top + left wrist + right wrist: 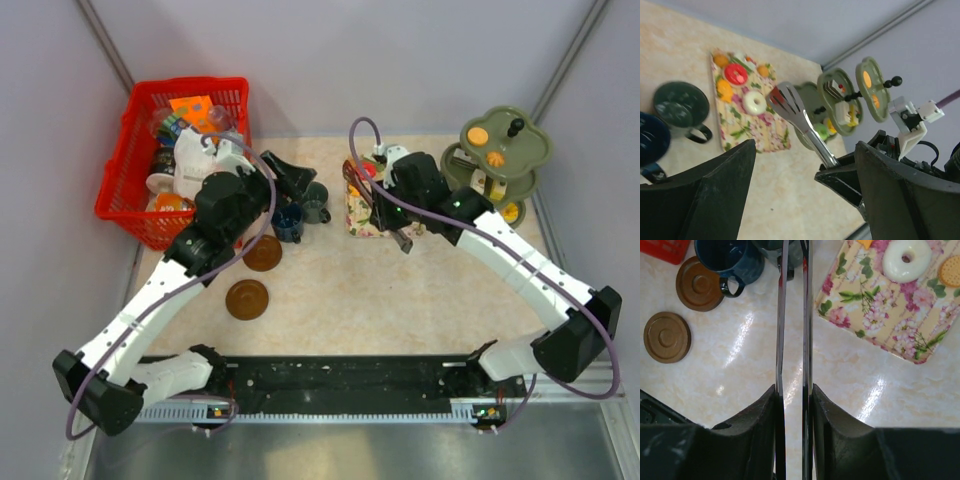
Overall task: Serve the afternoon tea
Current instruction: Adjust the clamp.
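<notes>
Beige table (330, 270), left tool (804, 150) agape and empty, right tool (794, 390) clamped on tongs (807, 315), tips cut off in wrist view

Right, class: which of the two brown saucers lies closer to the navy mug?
The rear saucer, right beside the navy mug and its handle; the front saucer lies off on its own, clearly farther from it.

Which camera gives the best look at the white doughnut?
The right wrist view: the white doughnut sits close and sharp on the floral tray. The left wrist view shows it smaller. In the top view I cannot make it out.
</notes>
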